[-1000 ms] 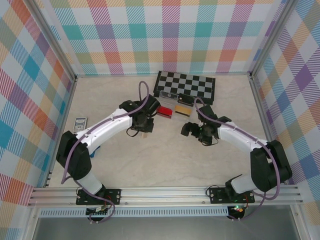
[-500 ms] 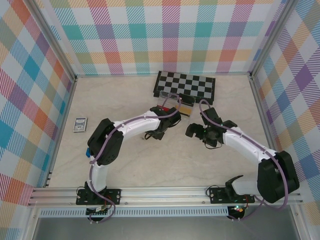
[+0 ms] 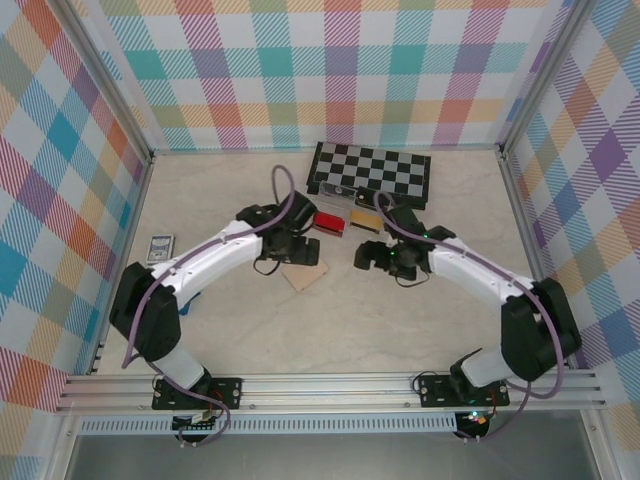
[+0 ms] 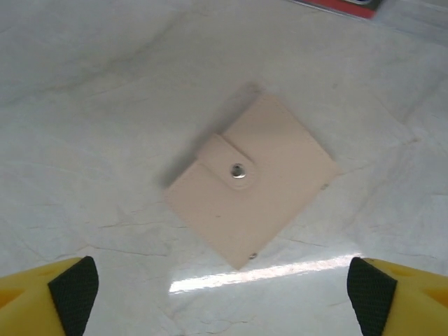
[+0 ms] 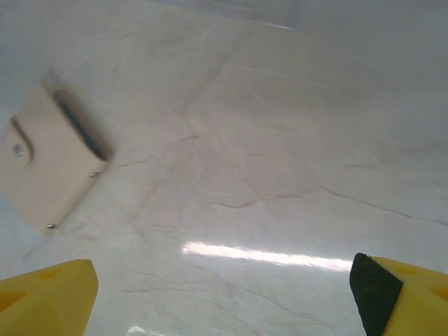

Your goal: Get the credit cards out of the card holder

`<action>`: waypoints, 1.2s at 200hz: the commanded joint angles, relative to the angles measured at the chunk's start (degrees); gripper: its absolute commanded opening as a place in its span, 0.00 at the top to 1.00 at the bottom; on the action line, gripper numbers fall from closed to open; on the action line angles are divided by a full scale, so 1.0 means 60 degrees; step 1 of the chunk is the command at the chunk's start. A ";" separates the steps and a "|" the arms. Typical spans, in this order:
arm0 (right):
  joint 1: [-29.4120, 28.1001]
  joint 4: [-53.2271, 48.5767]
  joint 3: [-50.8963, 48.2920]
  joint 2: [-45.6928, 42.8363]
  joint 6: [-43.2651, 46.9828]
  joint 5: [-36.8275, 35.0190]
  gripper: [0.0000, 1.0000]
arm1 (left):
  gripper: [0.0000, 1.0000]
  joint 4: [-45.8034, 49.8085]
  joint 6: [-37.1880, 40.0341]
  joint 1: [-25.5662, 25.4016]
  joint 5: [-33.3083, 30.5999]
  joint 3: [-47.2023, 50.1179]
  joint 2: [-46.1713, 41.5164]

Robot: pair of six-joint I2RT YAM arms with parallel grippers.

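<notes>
The card holder [image 3: 303,277] lies flat and folded shut on the table, pale tan, its small tab snapped down. In the left wrist view the card holder [image 4: 252,178] sits just ahead of my open left gripper [image 4: 222,301], untouched and not between the fingers. My left gripper [image 3: 295,252] hovers just behind it. My right gripper [image 3: 372,258] stands open to its right. From the right wrist the card holder [image 5: 45,168] is far left of the gripper [image 5: 213,301], a dark line along one edge. The credit cards are hidden.
A clear tray [image 3: 345,212] with red and tan contents sits behind the grippers, and its red edge [image 4: 346,5] shows at the top of the left wrist view. A chessboard [image 3: 372,172] lies at the back. A blue-patterned box [image 3: 160,248] rests at far left. Walls enclose the table.
My left gripper has opened and let go of the card holder, which now lies on the table. The right gripper has shifted slightly left and back.
</notes>
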State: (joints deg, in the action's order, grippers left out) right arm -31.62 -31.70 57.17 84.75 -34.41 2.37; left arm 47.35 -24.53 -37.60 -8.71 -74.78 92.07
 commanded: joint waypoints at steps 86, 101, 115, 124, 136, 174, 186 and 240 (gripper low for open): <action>-0.2338 -0.1793 0.6583 0.6178 0.1248 -0.0904 0.23 | 0.00 -0.1305 -0.2599 0.2838 0.1591 0.3862 -0.2553; -0.2445 -0.2248 0.7334 0.6776 0.1513 -0.1039 0.23 | 0.00 -0.1409 -0.2776 0.2937 0.1605 0.4105 -0.2790; -0.2530 -0.2629 0.7914 0.7209 0.1719 -0.1100 0.23 | 0.00 -0.1443 -0.2906 0.3013 0.1583 0.4255 -0.2935; -0.2578 -0.2774 0.8178 0.7393 0.1865 -0.1059 0.23 | 0.00 -0.1476 -0.2941 0.3044 0.1594 0.4315 -0.3007; -0.2625 -0.2909 0.8406 0.7611 0.2035 -0.1065 0.22 | 0.00 -0.1498 -0.2979 0.3076 0.1641 0.4376 -0.3035; -0.2626 -0.3499 0.8815 0.8030 0.1919 -0.1910 0.22 | 0.00 -0.1579 -0.3044 0.3090 0.1846 0.4446 -0.2966; -0.2628 -0.3637 0.8762 0.7984 0.1746 -0.2259 0.22 | 0.00 -0.1592 -0.3043 0.3089 0.1876 0.4444 -0.2953; -0.2344 -0.3659 0.7345 0.6990 0.0784 -0.3020 0.23 | 0.00 -0.1717 -0.3034 0.3089 0.2164 0.4467 -0.2894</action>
State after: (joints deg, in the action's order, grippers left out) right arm -46.96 -49.30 106.50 130.41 -26.39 -11.90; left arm 38.13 -42.26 -20.03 2.59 -48.88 75.09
